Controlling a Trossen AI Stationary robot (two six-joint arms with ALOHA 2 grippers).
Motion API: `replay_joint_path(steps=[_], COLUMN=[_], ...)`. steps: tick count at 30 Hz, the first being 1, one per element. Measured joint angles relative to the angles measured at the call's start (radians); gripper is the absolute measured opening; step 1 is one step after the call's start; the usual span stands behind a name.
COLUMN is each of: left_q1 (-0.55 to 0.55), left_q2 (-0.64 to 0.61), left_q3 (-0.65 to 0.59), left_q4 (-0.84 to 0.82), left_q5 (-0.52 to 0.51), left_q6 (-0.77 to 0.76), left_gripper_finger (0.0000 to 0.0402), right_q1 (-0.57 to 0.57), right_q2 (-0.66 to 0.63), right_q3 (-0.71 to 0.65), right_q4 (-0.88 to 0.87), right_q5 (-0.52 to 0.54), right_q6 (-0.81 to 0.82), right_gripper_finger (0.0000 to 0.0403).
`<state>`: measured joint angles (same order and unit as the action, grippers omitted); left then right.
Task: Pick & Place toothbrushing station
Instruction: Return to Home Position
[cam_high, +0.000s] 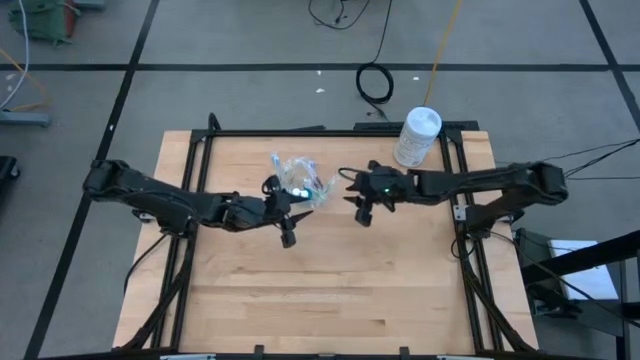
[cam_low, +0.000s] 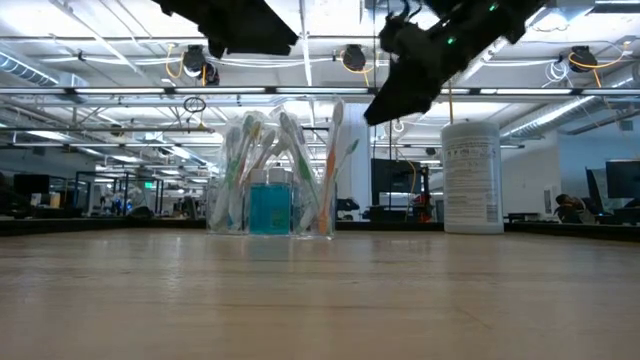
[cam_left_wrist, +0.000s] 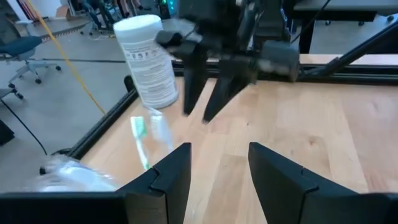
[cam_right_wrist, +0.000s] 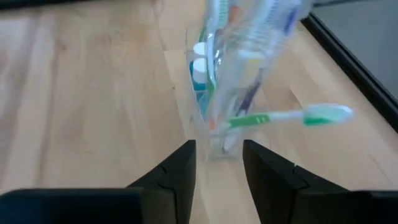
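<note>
The clear plastic cup (cam_high: 298, 182) stands upright on its base on the wooden table, left of the table's middle. It holds several slim toothbrushes and small bottles of blue liquid. My left gripper (cam_high: 296, 208) is open and empty, raised above the table just on the near side of the cup; the cup shows beside its fingers in the left wrist view (cam_left_wrist: 74, 177). My right gripper (cam_high: 348, 195) is open and empty, raised to the right of the cup and pointing at it (cam_right_wrist: 217, 106). In the low view it hangs above and right of the cup (cam_low: 400, 95).
A white cylindrical canister (cam_high: 418, 135) stands at the table's far right corner, behind my right arm. A black frame rail (cam_high: 300, 131) runs along the table's edges. Bare wood (cam_high: 330, 290) lies on the near half of the table.
</note>
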<state>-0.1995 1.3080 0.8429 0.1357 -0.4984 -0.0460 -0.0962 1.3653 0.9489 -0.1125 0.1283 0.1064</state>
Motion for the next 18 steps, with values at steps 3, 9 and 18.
replay_joint_path(steps=[3,9,18], left_q1=[-0.004,-0.031,-0.103], left_q2=[-0.068,-0.255,-0.570], left_q3=[0.000,0.000,-0.079], left_q4=[-0.068,-0.273,-0.366], left_q5=[0.000,0.000,0.001], left_q6=[-0.008,-0.009,0.041], left_gripper_finger=[0.0163,0.0163,0.0163], right_q1=[0.001,0.051,0.173], right_q2=[-0.079,-0.237,-0.487], right_q3=[0.000,-0.029,-0.230], right_q4=[-0.073,-0.206,-0.144], right_q5=[-0.002,0.001,-0.003], right_q6=[0.072,0.135,0.009], right_gripper_finger=[0.0121,0.0124,0.0125])
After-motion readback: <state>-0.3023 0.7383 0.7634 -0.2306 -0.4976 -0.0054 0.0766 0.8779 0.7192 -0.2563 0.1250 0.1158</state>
